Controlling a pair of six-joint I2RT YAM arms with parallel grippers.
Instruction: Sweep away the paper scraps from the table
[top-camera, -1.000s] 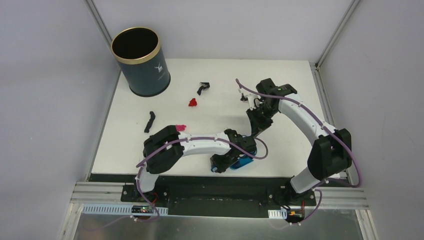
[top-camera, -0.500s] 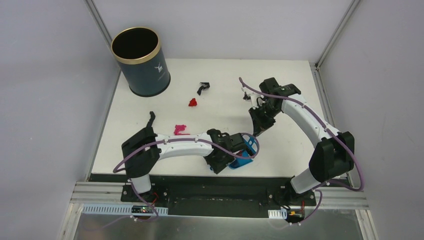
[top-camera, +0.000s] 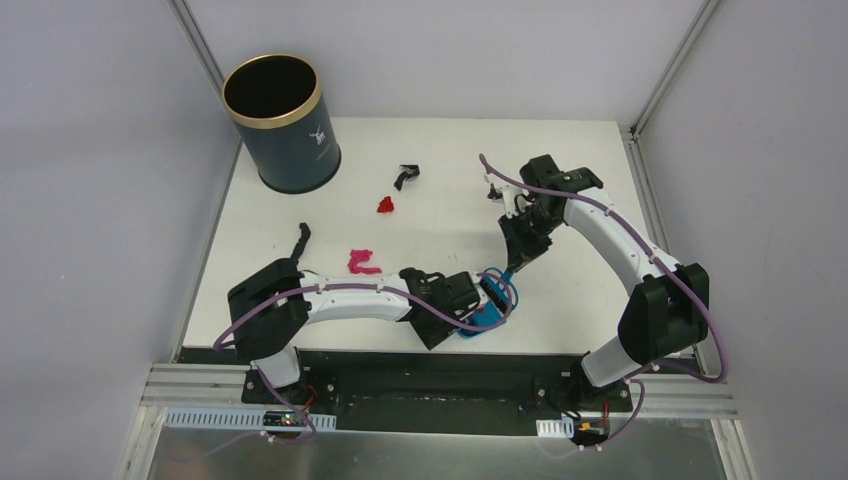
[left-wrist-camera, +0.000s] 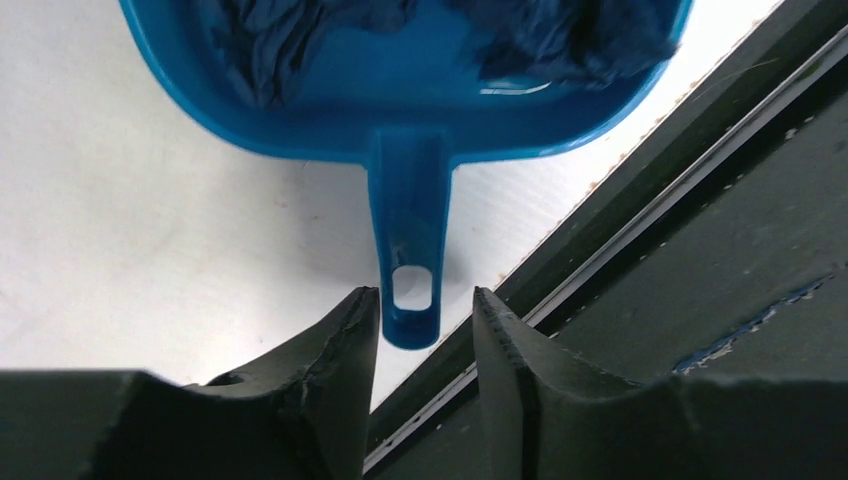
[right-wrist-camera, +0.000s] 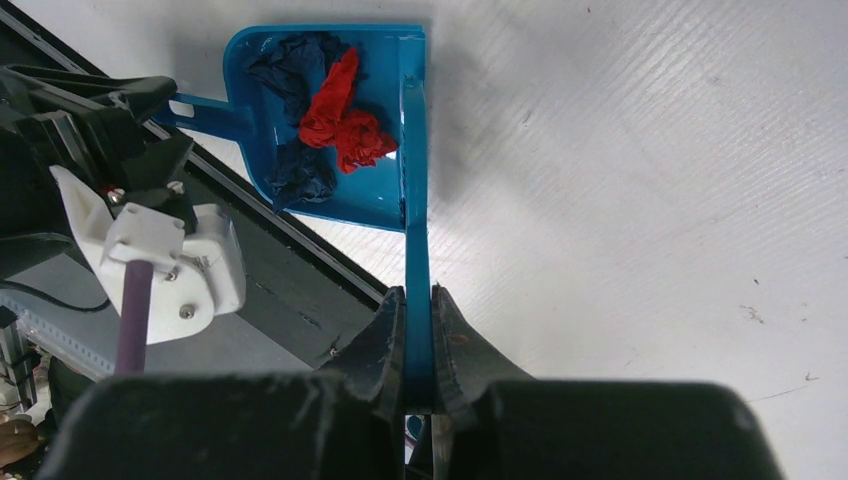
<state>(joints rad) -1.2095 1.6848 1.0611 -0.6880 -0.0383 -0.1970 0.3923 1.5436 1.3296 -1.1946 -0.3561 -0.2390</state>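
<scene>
Blue dustpan (left-wrist-camera: 408, 220) not yet held: left pincer (left-wrist-camera: 425, 297) spread around the handle's tip and closing; right pincer (right-wrist-camera: 417, 295) pinches brush (right-wrist-camera: 414, 230).

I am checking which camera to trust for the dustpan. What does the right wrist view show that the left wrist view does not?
Only the right wrist view: a red scrap in the dustpan, and the right claw shut on the blue brush. Both wrist views: the left claw open around the dustpan handle's tip, not clamping it. Both: the dustpan on the white table, dark blue scraps inside.
</scene>
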